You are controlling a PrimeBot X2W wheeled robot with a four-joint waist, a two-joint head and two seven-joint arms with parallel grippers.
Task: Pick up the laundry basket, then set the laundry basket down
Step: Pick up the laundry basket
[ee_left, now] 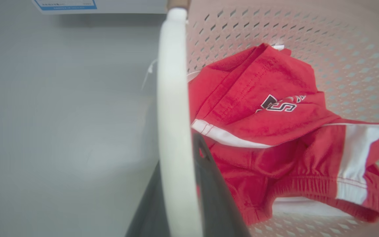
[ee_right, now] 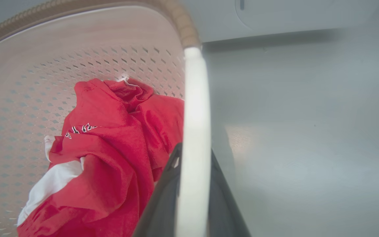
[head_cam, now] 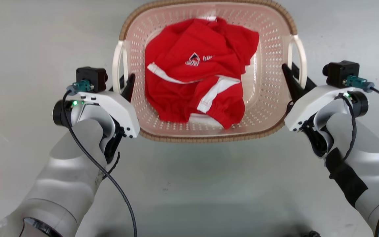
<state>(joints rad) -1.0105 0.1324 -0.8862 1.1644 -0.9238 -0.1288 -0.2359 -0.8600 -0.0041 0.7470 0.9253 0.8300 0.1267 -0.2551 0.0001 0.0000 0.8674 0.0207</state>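
The left gripper [head_cam: 126,81] has its jaws drawn in on the left handle [head_cam: 117,65] of the laundry basket [head_cam: 268,85], one dark finger on each side. In the left wrist view that white bar [ee_left: 173,115] runs up mid-frame and leaves a dark finger showing on each side. The right gripper [head_cam: 290,70] grips the right handle [head_cam: 301,59] the same way, and the fingers again show on both sides of the bar [ee_right: 194,115]. The basket fills the upper centre of the head view, its far rim cut off by the top edge. A crumpled red garment [head_cam: 192,85] with white stripes lies inside. Whether the basket rests on the grey floor [head_cam: 189,184] cannot be told. A blue-edged white panel [ee_left: 64,5] is cropped at the upper left of the left wrist view.
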